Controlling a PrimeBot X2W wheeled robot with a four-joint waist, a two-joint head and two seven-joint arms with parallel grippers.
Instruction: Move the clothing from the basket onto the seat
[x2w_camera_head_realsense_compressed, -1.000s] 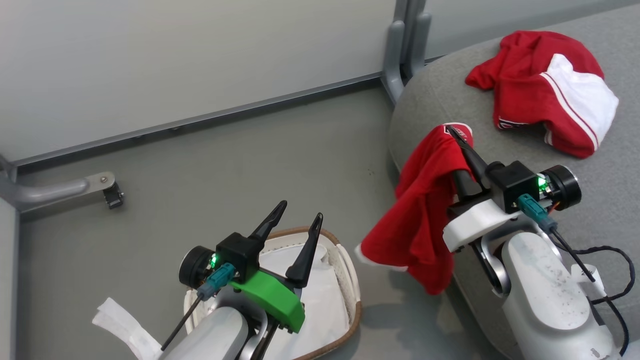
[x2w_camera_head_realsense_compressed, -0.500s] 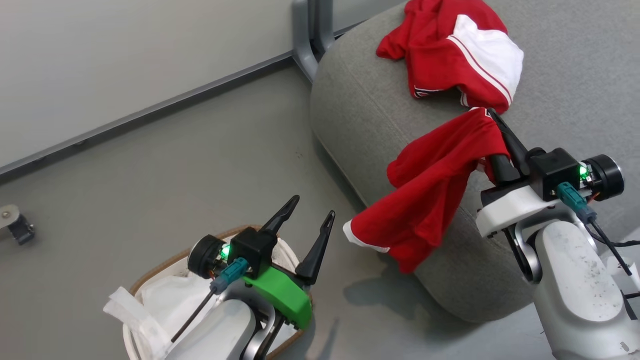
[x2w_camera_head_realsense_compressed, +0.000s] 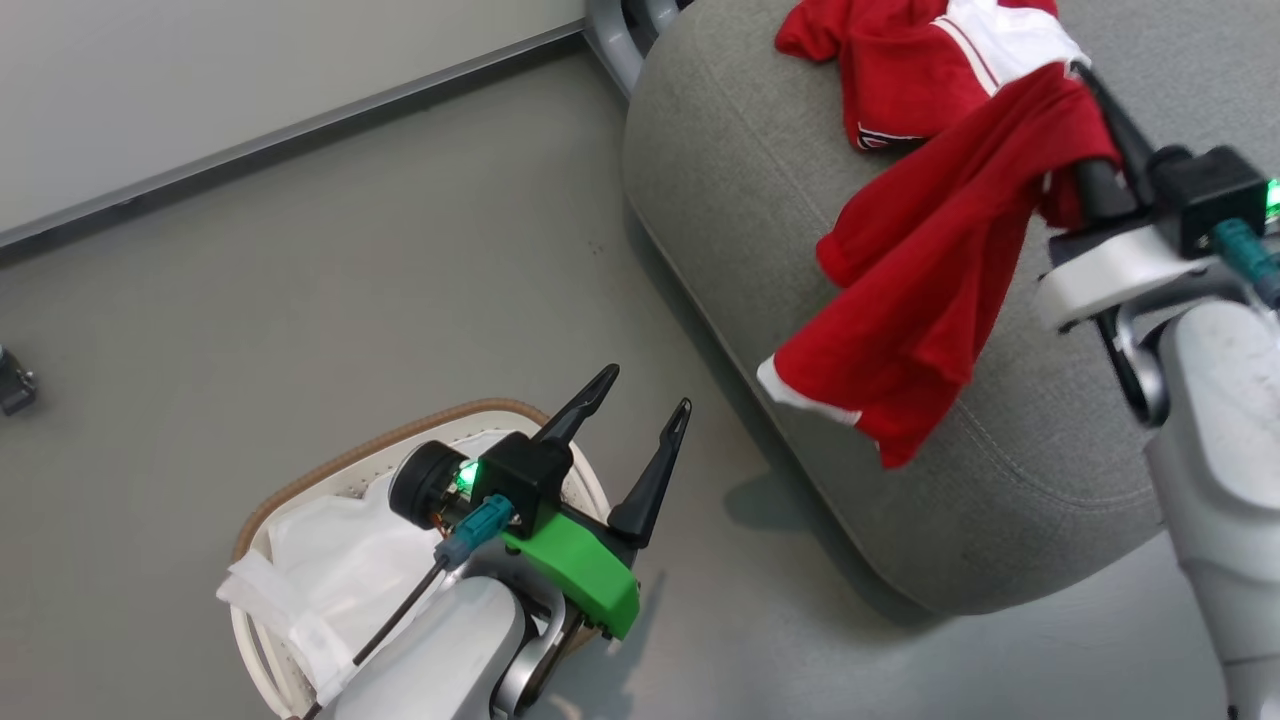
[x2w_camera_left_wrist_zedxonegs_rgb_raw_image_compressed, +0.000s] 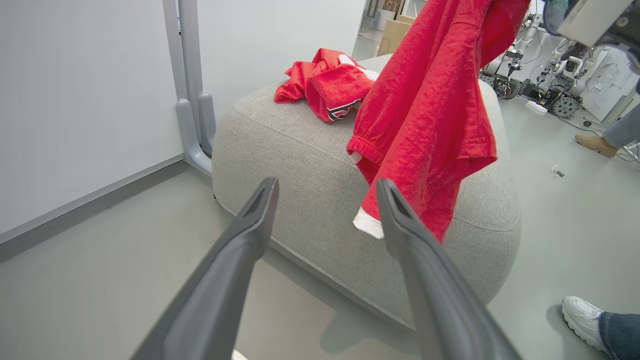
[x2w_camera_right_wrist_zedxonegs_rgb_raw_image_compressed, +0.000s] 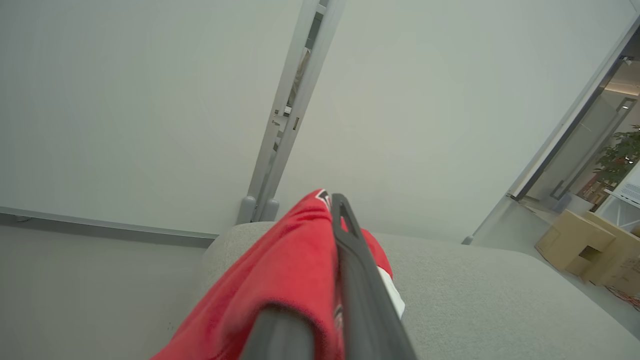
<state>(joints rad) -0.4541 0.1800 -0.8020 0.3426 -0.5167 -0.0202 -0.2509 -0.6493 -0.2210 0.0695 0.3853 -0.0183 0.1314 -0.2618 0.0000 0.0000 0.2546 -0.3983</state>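
A red garment with white trim (x2w_camera_head_realsense_compressed: 930, 270) hangs from my right gripper (x2w_camera_head_realsense_compressed: 1085, 85), which is shut on its top edge above the grey seat (x2w_camera_head_realsense_compressed: 740, 180). The same garment (x2w_camera_left_wrist_zedxonegs_rgb_raw_image_compressed: 425, 115) dangles in front of the seat (x2w_camera_left_wrist_zedxonegs_rgb_raw_image_compressed: 310, 165) in the left wrist view, and drapes over my right gripper (x2w_camera_right_wrist_zedxonegs_rgb_raw_image_compressed: 335, 210) in the right wrist view. Another red and white piece of clothing (x2w_camera_head_realsense_compressed: 900, 60) lies crumpled on the seat top (x2w_camera_left_wrist_zedxonegs_rgb_raw_image_compressed: 325, 85). My left gripper (x2w_camera_head_realsense_compressed: 640, 405) stands open and empty over the basket (x2w_camera_head_realsense_compressed: 390, 440), which holds a plain white cloth (x2w_camera_head_realsense_compressed: 340, 570).
The basket stands on grey floor left of the seat. A grey post foot (x2w_camera_head_realsense_compressed: 620, 30) meets the wall behind the seat. A person's shoes (x2w_camera_left_wrist_zedxonegs_rgb_raw_image_compressed: 582, 315) and other robots (x2w_camera_left_wrist_zedxonegs_rgb_raw_image_compressed: 555, 85) are on the floor beyond the seat. Cardboard boxes (x2w_camera_right_wrist_zedxonegs_rgb_raw_image_compressed: 585, 245) stand far right.
My right gripper has carried the hanging red garment up and farther over the seat, near the piece lying there. The head camera has turned, shifting the scene. The left gripper stays open.
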